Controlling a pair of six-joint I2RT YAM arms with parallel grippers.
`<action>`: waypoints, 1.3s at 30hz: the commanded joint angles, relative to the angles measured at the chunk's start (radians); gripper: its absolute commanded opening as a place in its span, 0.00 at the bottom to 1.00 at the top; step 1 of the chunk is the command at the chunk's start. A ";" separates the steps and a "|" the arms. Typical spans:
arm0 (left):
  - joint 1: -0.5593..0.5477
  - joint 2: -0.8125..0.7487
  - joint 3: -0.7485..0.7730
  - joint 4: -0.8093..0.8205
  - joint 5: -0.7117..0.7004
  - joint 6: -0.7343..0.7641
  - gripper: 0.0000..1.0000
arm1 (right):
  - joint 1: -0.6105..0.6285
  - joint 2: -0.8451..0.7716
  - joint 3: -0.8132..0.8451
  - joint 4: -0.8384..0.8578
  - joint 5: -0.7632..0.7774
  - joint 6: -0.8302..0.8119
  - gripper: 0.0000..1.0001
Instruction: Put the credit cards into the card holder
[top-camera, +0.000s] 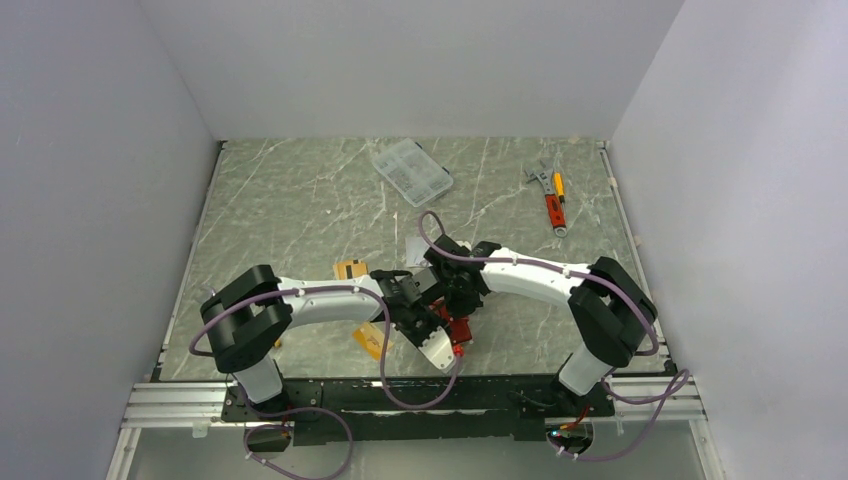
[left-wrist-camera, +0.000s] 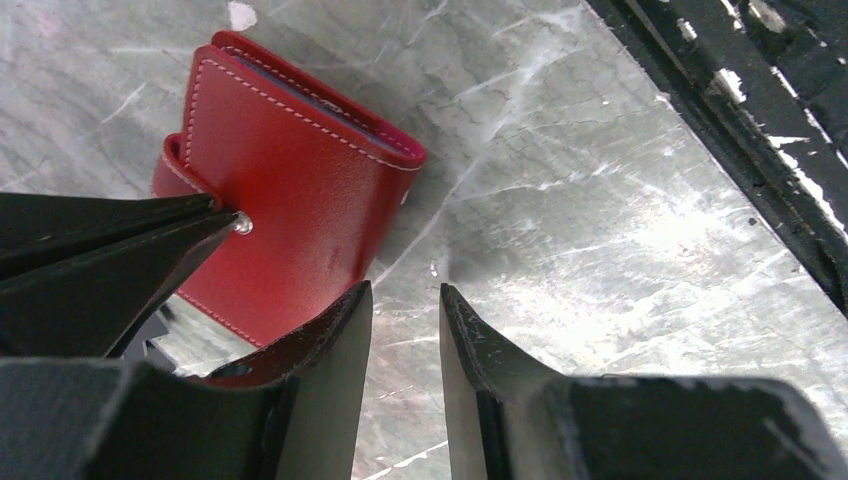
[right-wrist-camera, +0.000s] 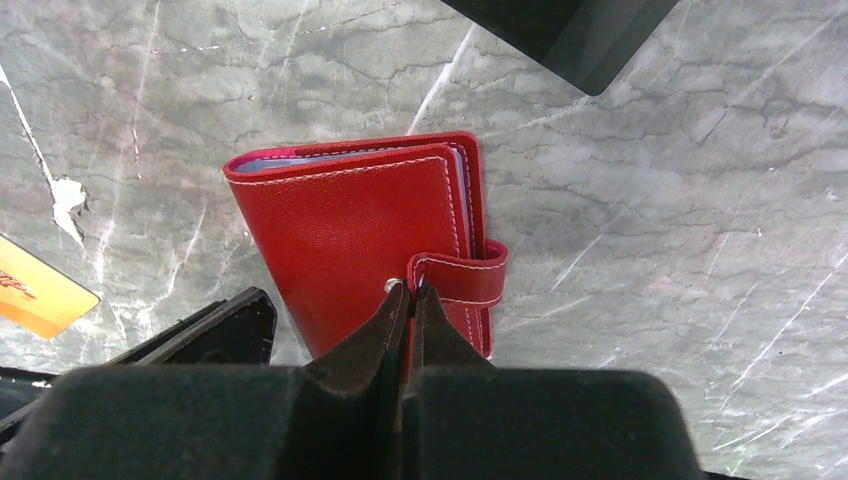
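Card holder (right-wrist-camera: 350, 240) lies folded shut on the marble-look table (top-camera: 300, 200), low ctr of the top view, w/ both arms bent over it. We judge the job barely begun. A striped orange-gold card (top-camera: 349, 268) sits out on the table left of ctr, and a second orange card (top-camera: 371, 338) lies lower, partly under the left arm. Whether any card is already inside, we cannot tell. Left to do, in our view: unsnap, open, load.

Right claw (right-wrist-camera: 410, 292) is pinched closed, tips gripping the end of the snap tab (right-wrist-camera: 460, 280). Left claw (left-wrist-camera: 405, 300) stands part-open, nothing betw. its fingers, just beside the holder's edge.

Holder: red, leather-like, white stitching, pale lining showing at the open edge.
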 joint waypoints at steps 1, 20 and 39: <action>0.017 -0.048 0.071 0.052 0.013 0.010 0.37 | 0.012 0.006 -0.041 0.021 -0.016 -0.014 0.00; 0.016 0.084 0.072 0.100 -0.030 0.088 0.37 | -0.031 -0.101 -0.070 0.029 -0.086 -0.029 0.00; 0.016 0.083 0.068 0.066 -0.015 0.089 0.35 | -0.031 -0.063 -0.041 0.059 -0.170 -0.053 0.00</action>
